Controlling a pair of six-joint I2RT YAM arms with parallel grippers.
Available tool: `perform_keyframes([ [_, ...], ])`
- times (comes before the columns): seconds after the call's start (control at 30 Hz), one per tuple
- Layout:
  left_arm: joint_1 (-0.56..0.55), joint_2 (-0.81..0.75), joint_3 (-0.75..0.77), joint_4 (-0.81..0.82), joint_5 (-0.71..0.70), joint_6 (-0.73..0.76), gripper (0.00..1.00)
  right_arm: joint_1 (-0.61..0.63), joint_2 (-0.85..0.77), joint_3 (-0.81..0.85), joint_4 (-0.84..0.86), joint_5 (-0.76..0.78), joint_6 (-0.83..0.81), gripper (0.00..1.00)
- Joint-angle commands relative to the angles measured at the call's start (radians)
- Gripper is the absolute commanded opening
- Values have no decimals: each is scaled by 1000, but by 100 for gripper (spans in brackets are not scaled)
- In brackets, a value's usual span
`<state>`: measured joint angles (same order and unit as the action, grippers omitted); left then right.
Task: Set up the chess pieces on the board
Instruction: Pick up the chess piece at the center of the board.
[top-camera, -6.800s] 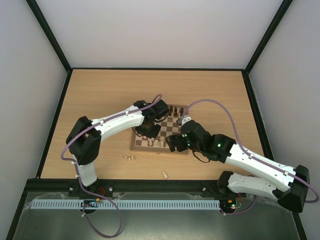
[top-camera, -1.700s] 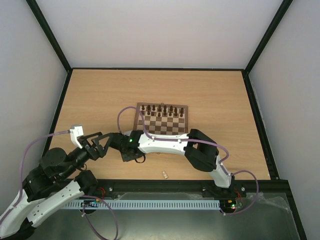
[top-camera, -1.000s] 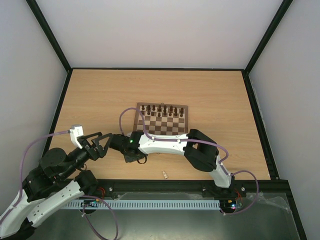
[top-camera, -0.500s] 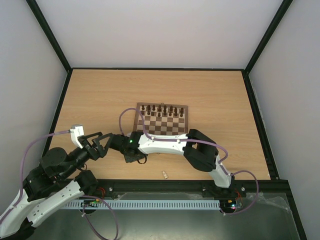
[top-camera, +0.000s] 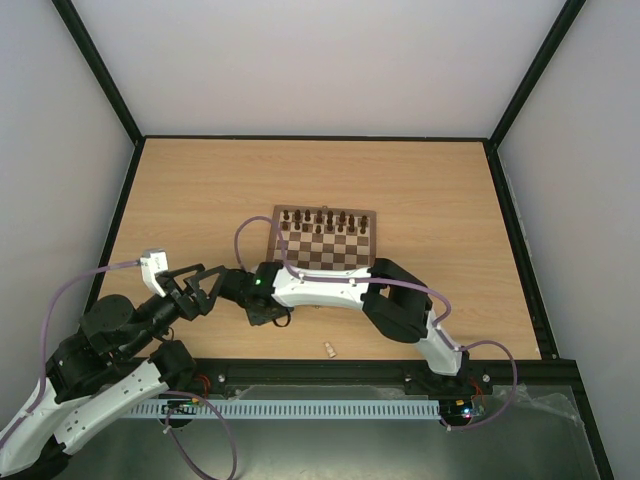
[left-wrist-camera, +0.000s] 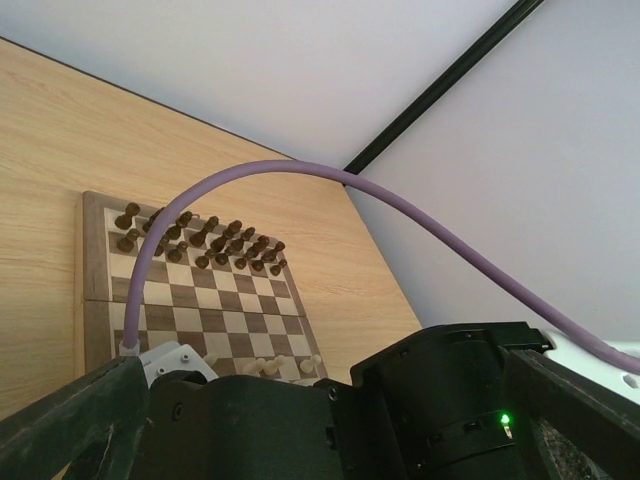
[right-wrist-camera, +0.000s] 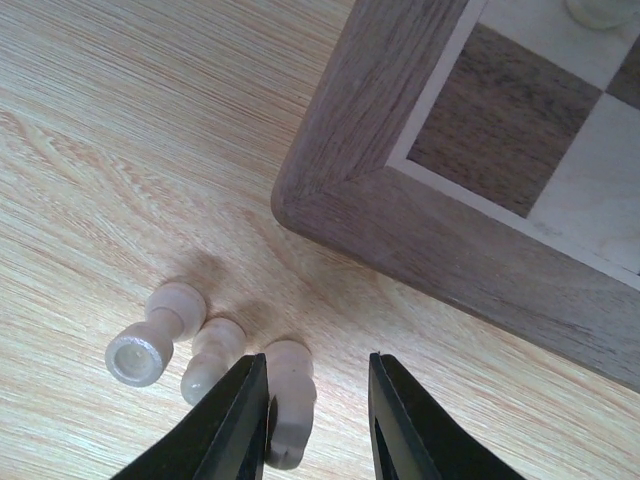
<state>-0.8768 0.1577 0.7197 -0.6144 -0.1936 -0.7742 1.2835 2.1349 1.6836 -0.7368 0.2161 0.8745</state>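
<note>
Top external view: board (top-camera: 325, 247) lying square on the table (top-camera: 450, 190), a little beyond the middle. Two rows of dark pieces (top-camera: 322, 218) standing along its far edge. Near edge partly hidden under the right arm (top-camera: 330, 288), stretched leftwards across the front of the board. Right gripper (top-camera: 264, 313) down at the tabletop just off the board's near left corner. Left gripper (top-camera: 207, 288) hanging close by on the left, fingers spread wide, nothing between them. A lone pale piece (top-camera: 329, 349) lying on the table near the front edge, well apart from the board.

Right wrist view: looking straight down on three pale pieces (right-wrist-camera: 212, 358) standing upright, side by side on the wood, just off the corner of the board's frame. Fingers (right-wrist-camera: 240, 420) partly apart, straddling only the end piece (right-wrist-camera: 288, 395). That piece close against the finger beside the other two, with a clear gap to the opposite finger, so not pinched; hard to tell whether actually touching. The other two pieces outside the fingers. Another pale piece cut off at the top edge, standing on a light square.

Left wrist view: looking over the black body of the right arm towards the whole board, dark pieces in the two far rows, a few standing pale pieces (left-wrist-camera: 270, 368) at the near edge, a purple cable (left-wrist-camera: 350, 185) arching across.
</note>
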Motion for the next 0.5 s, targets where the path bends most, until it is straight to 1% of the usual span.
perform_keyframes([
  [0.0, -4, 8, 15, 11, -15, 7, 99, 10, 38, 31, -71, -6, -9, 30],
  [0.27, -3, 5, 16, 11, -15, 7, 99, 13, 47, 25, -72, -18, -6, 29],
  [0.47, -3, 8, 15, 11, -16, 6, 99, 32, 39, 17, -106, 13, 12, 28],
])
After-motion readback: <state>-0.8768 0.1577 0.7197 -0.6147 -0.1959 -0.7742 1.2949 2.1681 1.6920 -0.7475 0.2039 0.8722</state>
